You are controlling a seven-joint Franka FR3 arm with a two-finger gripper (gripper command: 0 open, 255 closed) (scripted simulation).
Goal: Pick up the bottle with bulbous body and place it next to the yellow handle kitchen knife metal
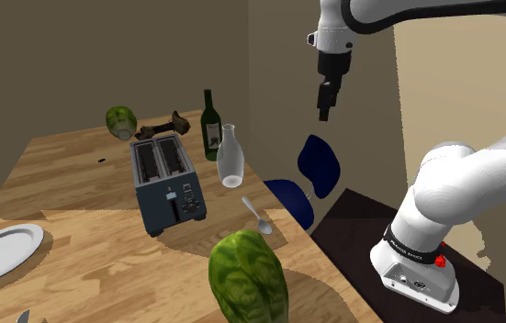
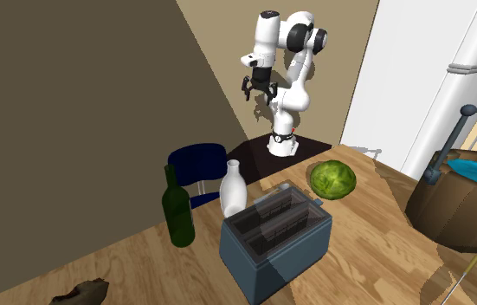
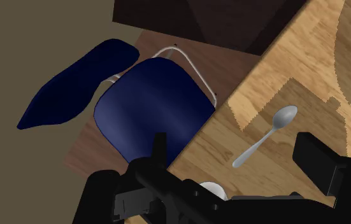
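Spread end effector (image 3: 232, 145) points down above the blue chair (image 3: 148, 102), arm (image 1: 462, 188) raised, bottle (image 1: 230, 156) well apart.

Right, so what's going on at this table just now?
A white robot arm hangs above the edge of the wooden table with its tool open and empty, over the blue chair and near a spoon. The pale bulbous bottle it is meant to move stands upright and untouched on the table, beside a dark green bottle and the toaster. Nothing has been picked up yet.
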